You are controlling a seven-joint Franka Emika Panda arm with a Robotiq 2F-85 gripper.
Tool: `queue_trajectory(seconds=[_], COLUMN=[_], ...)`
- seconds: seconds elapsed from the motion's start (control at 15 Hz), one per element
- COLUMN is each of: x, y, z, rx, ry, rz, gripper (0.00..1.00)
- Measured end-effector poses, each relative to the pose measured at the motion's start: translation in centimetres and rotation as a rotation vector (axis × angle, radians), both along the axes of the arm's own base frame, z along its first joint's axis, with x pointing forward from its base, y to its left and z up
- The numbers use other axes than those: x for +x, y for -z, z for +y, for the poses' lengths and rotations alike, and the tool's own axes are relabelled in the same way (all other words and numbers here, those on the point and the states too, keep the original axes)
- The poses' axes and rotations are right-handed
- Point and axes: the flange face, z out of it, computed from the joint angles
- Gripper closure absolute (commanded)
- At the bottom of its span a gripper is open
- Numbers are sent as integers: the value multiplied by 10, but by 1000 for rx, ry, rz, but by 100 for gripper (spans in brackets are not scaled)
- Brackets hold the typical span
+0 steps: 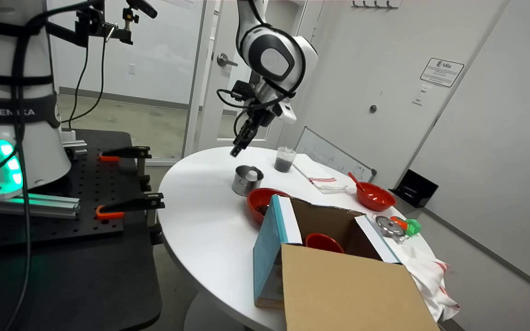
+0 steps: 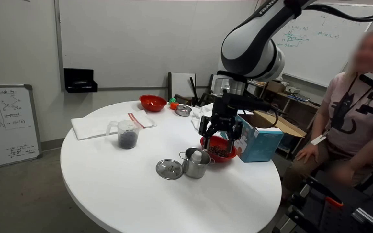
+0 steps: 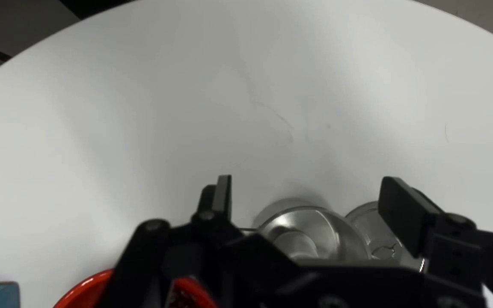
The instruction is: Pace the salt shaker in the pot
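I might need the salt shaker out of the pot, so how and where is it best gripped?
The salt shaker is probably best gripped by its pale top, from straight above: it seems upright inside the pot, whose wall surrounds its lower part.

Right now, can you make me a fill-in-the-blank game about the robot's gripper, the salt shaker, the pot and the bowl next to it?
1. The salt shaker is not beside the pot but ____ it.
2. The gripper isn't shut: it is ____.
3. The bowl beside the pot is coloured ____.

Missing words: inside; open; red.
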Motion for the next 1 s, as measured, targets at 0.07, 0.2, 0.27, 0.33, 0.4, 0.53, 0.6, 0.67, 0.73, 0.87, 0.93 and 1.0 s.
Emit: queue_trajectory(seconds=[0.07, 0.2, 0.27, 0.33, 0.4, 0.53, 0.6, 0.67, 0.73, 0.87, 0.93, 1.0], x=[-5, -14, -18, -22, -25, -30, -33, -35, -36, -35, -34, -33], y=[-10, -27, -34, -39, -44, -52, -54, -56, -58, -63, -66, -67], z=[0, -2, -2, -3, -4, -5, -6, -6, -6, -6, -6, -5], rx=[-11, -37, -51, -65, -78, -100, -105, -108, -110, -115, -113, -110], ry=[-28, -82, -114, -152, -191, -274, -315, -356, -393, -445, -463, -481], rz=[-12, -35, -45, -51, -58, -65, -65, -68, -73, -92, -106, -122], gripper=[0, 0, 0, 0, 0, 0, 0, 0, 0, 0, 0, 0])
